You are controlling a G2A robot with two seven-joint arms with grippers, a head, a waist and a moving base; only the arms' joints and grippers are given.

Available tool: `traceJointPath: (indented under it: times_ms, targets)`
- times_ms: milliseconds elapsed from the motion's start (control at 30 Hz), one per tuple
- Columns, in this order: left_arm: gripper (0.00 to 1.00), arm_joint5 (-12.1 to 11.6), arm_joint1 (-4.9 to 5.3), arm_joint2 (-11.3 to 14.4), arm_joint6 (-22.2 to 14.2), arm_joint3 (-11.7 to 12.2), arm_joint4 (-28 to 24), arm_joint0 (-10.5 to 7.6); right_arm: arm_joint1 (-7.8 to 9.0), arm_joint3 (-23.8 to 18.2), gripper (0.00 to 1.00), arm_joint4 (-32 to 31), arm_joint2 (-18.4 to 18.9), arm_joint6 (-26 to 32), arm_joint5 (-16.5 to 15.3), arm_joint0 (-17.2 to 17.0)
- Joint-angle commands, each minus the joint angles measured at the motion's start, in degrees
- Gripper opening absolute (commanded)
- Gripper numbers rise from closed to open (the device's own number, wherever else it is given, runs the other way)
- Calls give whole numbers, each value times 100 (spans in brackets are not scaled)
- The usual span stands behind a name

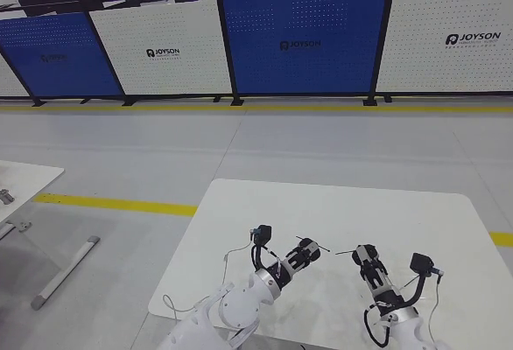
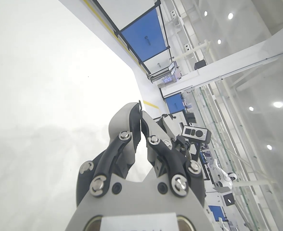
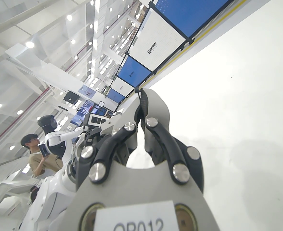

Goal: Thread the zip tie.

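Presently the left fingers [image 2: 122, 121] are clenched on the zip tie [image 2: 139, 103], a thin black strip poking past their ribbed black pads. The right fingers [image 3: 157, 108] likewise pinch a thin black end; one strip or two, cannot tell. Both hang over the worktop [image 1: 344, 203], smooth, white and round-cornered, nearer its front edge and well inside its sides.

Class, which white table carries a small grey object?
The white side table at the top view's left edge, under the small grey object; the large white table lies beneath the arms.
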Motion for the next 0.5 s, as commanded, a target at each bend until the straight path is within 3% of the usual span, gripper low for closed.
traceJointPath:
  times_ms: [0, 467]
  targets:
    - [0, -1, 0, 0, 1, 0, 3, 0, 0, 0, 0, 0, 0, 0, 0, 0]
    - [0, -1, 0, 0, 1, 0, 3, 0, -95, 138, 0, 25, -62, 116, 78, 173]
